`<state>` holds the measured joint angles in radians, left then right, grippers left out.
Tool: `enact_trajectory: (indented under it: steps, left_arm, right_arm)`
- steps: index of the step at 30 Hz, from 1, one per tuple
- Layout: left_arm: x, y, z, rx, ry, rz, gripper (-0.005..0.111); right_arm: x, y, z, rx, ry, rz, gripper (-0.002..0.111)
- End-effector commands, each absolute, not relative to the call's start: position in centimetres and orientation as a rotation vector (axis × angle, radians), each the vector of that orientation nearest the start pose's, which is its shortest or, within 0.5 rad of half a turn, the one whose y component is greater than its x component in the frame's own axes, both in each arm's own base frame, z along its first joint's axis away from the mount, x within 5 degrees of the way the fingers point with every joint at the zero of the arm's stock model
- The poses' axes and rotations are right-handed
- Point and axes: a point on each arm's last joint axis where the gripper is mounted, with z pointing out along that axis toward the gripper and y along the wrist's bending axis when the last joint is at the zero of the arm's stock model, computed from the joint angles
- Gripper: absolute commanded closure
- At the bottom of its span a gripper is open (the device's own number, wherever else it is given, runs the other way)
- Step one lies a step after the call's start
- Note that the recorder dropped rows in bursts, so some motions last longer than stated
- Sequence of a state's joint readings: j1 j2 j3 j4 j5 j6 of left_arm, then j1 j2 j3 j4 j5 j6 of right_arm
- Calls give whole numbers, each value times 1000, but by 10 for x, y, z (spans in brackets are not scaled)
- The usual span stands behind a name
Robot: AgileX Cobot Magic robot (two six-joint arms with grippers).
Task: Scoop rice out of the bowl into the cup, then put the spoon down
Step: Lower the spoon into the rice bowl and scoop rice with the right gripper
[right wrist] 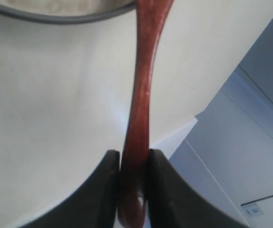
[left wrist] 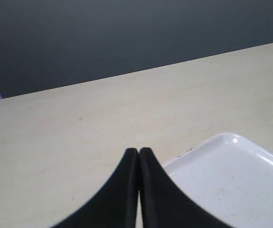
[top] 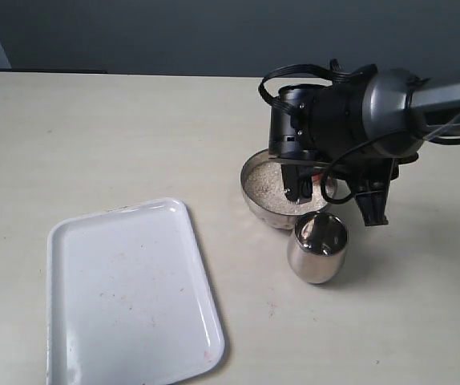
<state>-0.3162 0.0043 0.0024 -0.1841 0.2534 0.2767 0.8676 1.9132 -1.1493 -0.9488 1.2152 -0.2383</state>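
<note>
The right end effector [right wrist: 133,154] is clamped on the slim handle of the spoon [right wrist: 143,85], jaws narrow with the wood pinched between them. It hangs to the right of the bowl [top: 264,215], which sits on the worktop [top: 94,136] with the rice [top: 266,186] lying pale inside it. In the right wrist view the handle runs up past the bowl's rim, but the spoon's head is out of frame, and the arm hides it in the exterior view, so I cannot tell whether it is in the grains.

The cup [top: 316,253] stands upright just beside the bowl, on its near side. Whether it holds any rice is not clear.

The left end effector [left wrist: 139,154] is empty, jaws pressed together, held above the worktop near a corner of the white tray [left wrist: 231,180].

The step in hand looks like the scoop itself. The next move likely calls for lifting the spoon level, carrying it across to the cup, and tipping it over the narrow mouth without spilling.
</note>
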Motion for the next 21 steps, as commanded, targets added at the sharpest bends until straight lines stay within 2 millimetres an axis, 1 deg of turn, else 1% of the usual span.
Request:
enact_trajectory:
  steps: [1, 7, 14, 16, 18, 19, 21]
  left_arm:
    - [51, -21, 192, 387, 1679, -204, 106]
    - [51, -21, 192, 387, 1679, -204, 106]
    - [51, -21, 192, 387, 1679, -204, 106]
    - [51, -21, 192, 387, 1679, -204, 106]
    - [51, -21, 192, 387, 1679, -204, 106]
    - [51, -21, 192, 387, 1679, -204, 106]
    - [51, -21, 192, 387, 1679, -204, 106]
  right_arm:
    - [267, 210, 177, -2056, 2034, -1307, 109]
    - [266, 210, 177, -2056, 2044, -1295, 109]
    - [266, 215, 173, -2059, 2044, -1204, 109]
    - [266, 216, 172, -2062, 2046, -1166, 109]
    - [264, 220, 169, -2062, 2056, -1083, 109]
    - [261, 222, 166, -2119, 2058, -1018, 109]
    - [259, 223, 164, -2166, 2061, -966, 109]
